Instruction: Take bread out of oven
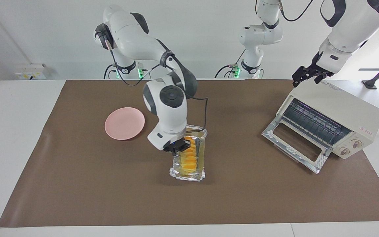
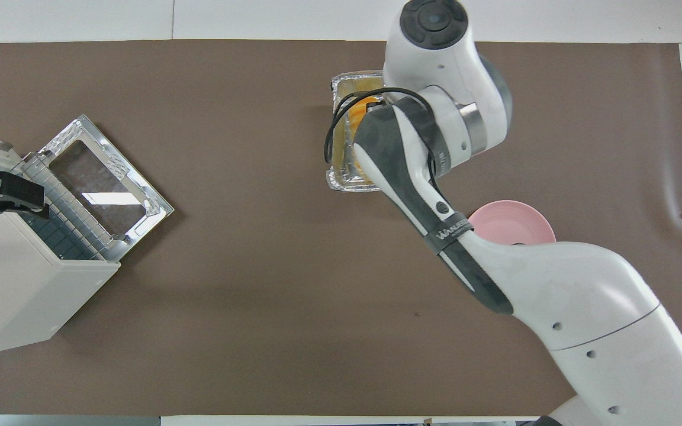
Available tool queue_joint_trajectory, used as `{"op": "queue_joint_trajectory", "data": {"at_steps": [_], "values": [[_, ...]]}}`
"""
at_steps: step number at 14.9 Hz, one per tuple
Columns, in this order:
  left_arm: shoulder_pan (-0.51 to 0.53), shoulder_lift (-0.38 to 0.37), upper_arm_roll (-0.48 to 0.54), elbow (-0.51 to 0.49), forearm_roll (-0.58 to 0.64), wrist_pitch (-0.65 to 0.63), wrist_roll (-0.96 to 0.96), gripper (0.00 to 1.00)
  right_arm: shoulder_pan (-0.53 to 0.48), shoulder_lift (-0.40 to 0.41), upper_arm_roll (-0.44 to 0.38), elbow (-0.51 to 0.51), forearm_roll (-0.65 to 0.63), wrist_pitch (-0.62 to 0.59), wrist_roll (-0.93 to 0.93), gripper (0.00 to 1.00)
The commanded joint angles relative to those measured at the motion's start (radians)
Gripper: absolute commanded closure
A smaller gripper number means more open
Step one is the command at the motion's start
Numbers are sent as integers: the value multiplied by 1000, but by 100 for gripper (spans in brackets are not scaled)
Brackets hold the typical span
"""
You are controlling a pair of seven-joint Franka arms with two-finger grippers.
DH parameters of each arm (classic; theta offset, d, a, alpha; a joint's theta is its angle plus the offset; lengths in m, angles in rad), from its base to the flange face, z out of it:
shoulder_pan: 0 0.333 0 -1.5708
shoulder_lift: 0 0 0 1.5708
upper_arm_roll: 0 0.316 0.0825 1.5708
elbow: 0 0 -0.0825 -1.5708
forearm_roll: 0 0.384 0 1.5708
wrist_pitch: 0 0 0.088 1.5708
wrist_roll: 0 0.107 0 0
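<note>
The bread [image 1: 189,158] lies in a crinkled foil tray [image 1: 189,176] over the middle of the mat; it also shows in the overhead view [image 2: 360,109]. My right gripper [image 1: 177,147] is shut on the tray's long rim and holds it well above the mat, slightly tilted. In the overhead view the arm hides the gripper and part of the tray [image 2: 347,180]. The cream oven [image 1: 341,110] stands at the left arm's end, its door [image 1: 294,144] dropped open and its rack bare. My left gripper [image 1: 305,76] waits open just above the oven's top.
A round pink plate [image 1: 124,123] lies on the brown mat toward the right arm's end, a little nearer to the robots than the tray; in the overhead view [image 2: 510,219] the right arm covers part of it.
</note>
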Motion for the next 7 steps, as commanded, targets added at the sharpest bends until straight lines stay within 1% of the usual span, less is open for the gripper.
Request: {"op": "queue_joint_trajectory", "data": {"at_steps": [1,2,3,5,7], "values": [[2,-27,5,-29,-12,-3,9,0,-98,6,-16,5,7,12,-184,100],[2,-29,5,-29,-12,-4,9,0,-141,6,-21,-5,10,32,-256,100],[2,-27,5,-29,-12,-3,9,0,-191,6,-21,-42,11,67,-305,100],[2,-27,5,-27,-12,-4,9,0,-251,0,-19,-129,16,145,-350,100],[2,-27,5,-29,-12,-4,9,0,-290,-21,-19,-241,25,240,-378,100]]}}
